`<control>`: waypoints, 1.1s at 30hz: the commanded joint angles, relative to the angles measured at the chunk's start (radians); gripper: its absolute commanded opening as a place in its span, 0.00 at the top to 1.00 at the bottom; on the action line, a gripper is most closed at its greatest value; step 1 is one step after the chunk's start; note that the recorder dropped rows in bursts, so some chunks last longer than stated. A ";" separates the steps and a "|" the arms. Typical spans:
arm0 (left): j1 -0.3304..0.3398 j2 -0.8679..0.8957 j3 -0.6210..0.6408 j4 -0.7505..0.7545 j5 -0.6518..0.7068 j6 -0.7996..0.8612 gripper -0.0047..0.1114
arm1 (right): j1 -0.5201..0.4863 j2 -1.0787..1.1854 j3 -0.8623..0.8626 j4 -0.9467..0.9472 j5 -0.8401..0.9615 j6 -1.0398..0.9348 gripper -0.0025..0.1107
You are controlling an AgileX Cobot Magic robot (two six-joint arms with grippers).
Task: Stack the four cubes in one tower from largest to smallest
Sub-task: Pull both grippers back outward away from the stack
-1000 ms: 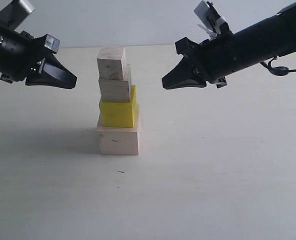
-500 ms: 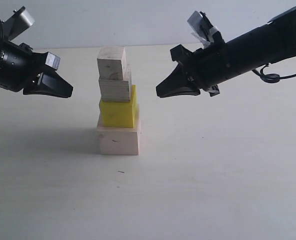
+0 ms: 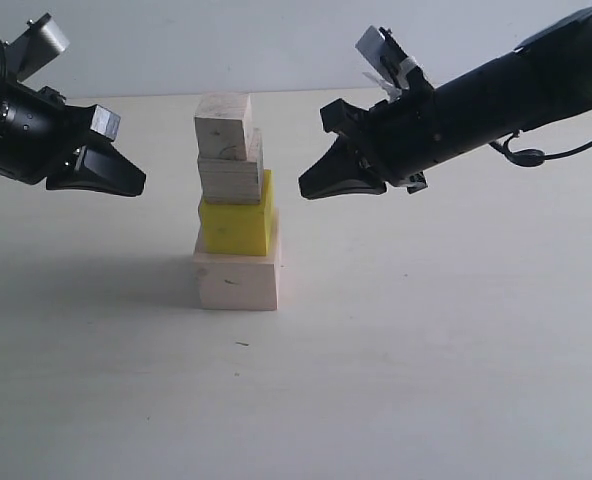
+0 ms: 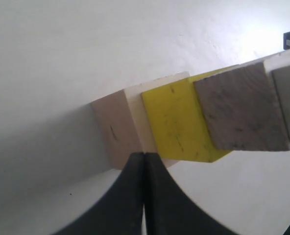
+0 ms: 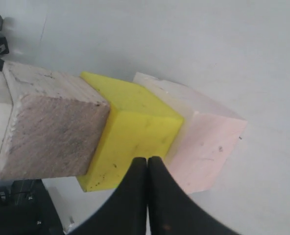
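Note:
The four cubes stand as one tower in the middle of the table. The large pale wood cube (image 3: 237,281) is the base, the yellow cube (image 3: 235,224) sits on it, then the medium wood cube (image 3: 230,173), and the small wood cube (image 3: 223,125) caps it. My left gripper (image 3: 138,182) hovers shut to the left of the tower, level with the medium cube and apart from it. On the other side my right gripper (image 3: 306,189) hangs shut and empty, a short gap from the tower. The wrist views show the yellow cube (image 4: 177,122) (image 5: 130,132) beyond shut jaws.
The tower stands on a pale tabletop (image 3: 426,350) with a white wall (image 3: 276,40) behind it. Both black arms reach in from the upper corners above the table.
My right gripper has moved left, closer to the tower. The left gripper drew back slightly to the left, then held still. The tower has not moved.

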 commanded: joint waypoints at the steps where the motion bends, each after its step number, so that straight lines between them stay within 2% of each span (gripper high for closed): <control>1: 0.002 -0.009 0.004 -0.006 0.004 -0.004 0.96 | 0.002 0.016 0.002 0.016 -0.022 -0.018 0.98; 33: 0.002 -0.009 0.004 -0.007 0.019 -0.019 0.96 | 0.002 0.155 -0.057 0.153 0.115 -0.089 0.98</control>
